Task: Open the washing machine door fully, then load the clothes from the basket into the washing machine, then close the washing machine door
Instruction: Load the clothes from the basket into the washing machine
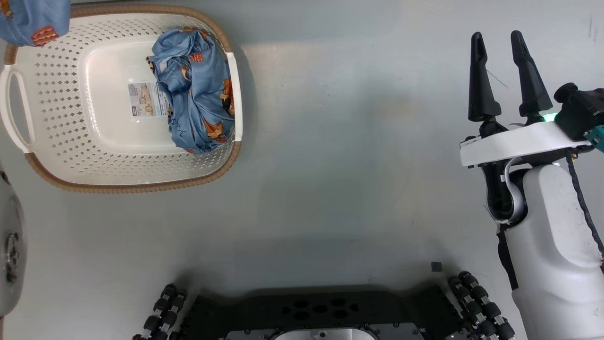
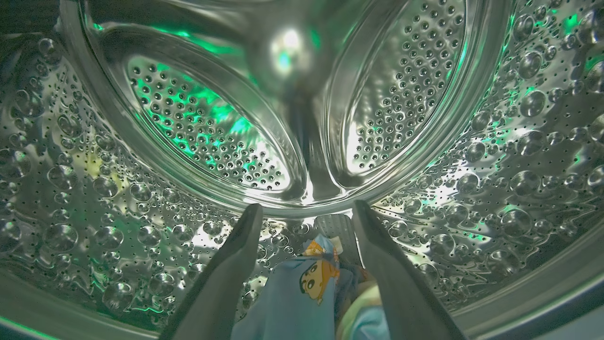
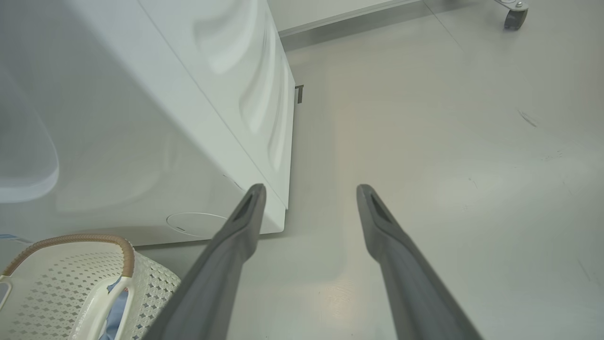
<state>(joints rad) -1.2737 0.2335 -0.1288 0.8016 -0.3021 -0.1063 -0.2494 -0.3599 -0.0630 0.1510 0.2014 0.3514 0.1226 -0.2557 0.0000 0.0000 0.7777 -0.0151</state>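
Note:
My left gripper (image 2: 306,212) is inside the washing machine's steel drum (image 2: 198,123), open, with its fingers wide apart. A light blue garment with a cartoon print (image 2: 302,293) lies loose low between them, on the drum wall. The cream perforated basket (image 1: 56,141) stands on the floor at the upper left, and a crumpled blue printed garment (image 1: 198,89) rests against its right side. More blue printed fabric (image 1: 33,21) shows in the top left corner. My right gripper (image 1: 500,52) hangs open and empty over bare floor at the right. The washing machine door is out of view.
The washing machine's white body (image 3: 188,118) and round service flap (image 3: 196,224) stand left of my right gripper (image 3: 309,193), with the basket rim (image 3: 127,255) below. A pale rounded part with a metal fitting (image 1: 9,245) sits at the left edge. My black base (image 1: 321,311) is bottom centre. A caster (image 3: 514,16) stands far off.

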